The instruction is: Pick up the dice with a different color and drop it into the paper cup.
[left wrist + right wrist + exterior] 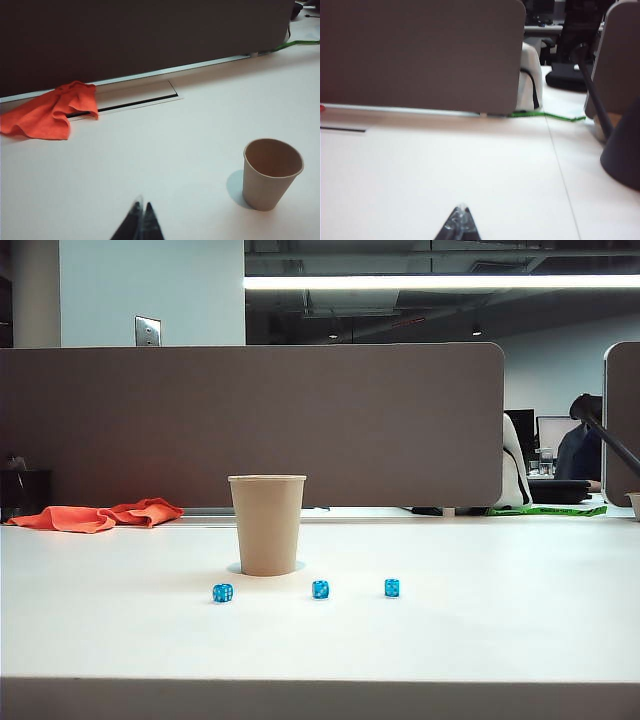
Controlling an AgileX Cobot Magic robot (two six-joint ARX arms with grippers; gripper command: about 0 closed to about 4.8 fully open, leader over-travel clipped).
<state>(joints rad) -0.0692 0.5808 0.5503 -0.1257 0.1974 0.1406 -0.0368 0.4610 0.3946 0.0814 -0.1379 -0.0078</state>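
Left gripper [142, 212]: fingertips pressed together, nothing between them; above bare table, short of the paper cup [270, 172].
Right gripper [461, 214]: fingertips together, holding nothing; over bare tabletop.
Paper cup [267, 524]: plain tan-brown, rolled rim, tapering to base; upright mid-table in exterior view.
Red die: visible in no view; cup interior, seen from left wrist view, too dim to tell.
Blue dice: three translucent cubes with white pips in a row in front of cup, left [222, 592], middle [320, 589], right [392, 587]; apart from each other and from cup.
Orange cloth [98, 515]: crumpled at far left by grey partition [250, 425]; well clear of cup.
Table [480, 630]: white.
Exterior only: dice; no arm in frame.
Left wrist only: cup's inside.
Right wrist only: dark rounded base [624, 145].
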